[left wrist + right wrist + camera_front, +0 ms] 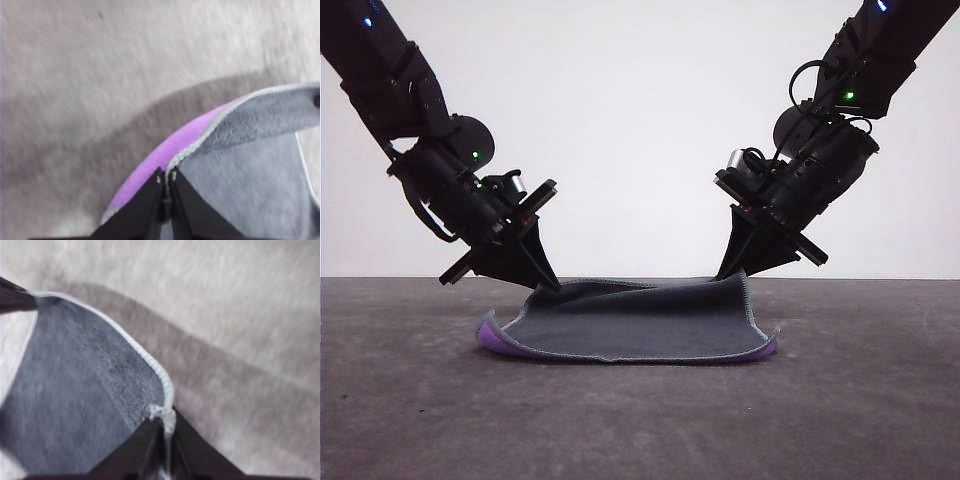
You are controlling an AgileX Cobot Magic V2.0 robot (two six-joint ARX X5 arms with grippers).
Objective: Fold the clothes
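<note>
Two black robot arms lean in from either side over a grey surface [420, 420], each pinching a far corner of a small cloth [640, 325] that lies at the middle of the scene. The left gripper [548, 285] is clamped on the cloth's far left corner, its pointed fingers pressed together on the stitched edging, as the left wrist view confirms, where the fingertips [159, 181] meet on the light grey hem. The right gripper [735, 272] is likewise closed tight on the far right corner, which it holds slightly higher than the left one; in the right wrist view the white stitched edge runs straight down into the closed tips [165, 432]. The cloth shows its dark grey face upward, with the far edge lifted off the surface between the two grippers and the near edge lying on it. Bright purple from the underside peeks out at the near left corner and along the near right corner, where the edge curls upward. Behind the arms stands a plain white backdrop [640, 100].
</note>
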